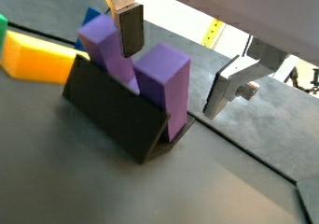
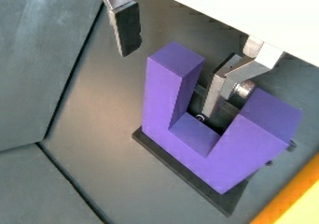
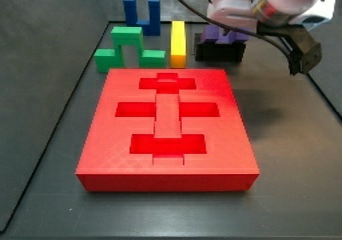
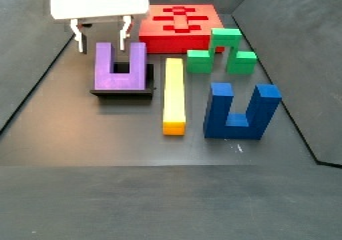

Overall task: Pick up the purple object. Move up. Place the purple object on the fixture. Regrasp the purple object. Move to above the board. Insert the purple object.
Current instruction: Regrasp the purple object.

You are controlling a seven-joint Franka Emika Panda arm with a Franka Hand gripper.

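Robot lab bench: dark enclosed table [image 4: 54, 124], test-rig blocks, fixture [image 1: 118, 116].

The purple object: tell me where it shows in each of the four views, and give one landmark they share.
Wrist view: the purple object stands prongs-up on the fixture, a gripper finger beside one prong.
Wrist view: purple object fills the centre, on the fixture.
Side view: purple object at the far end, behind the board, under the gripper.
Side view: purple object left of the yellow bar.
Shared landmark: the fixture.
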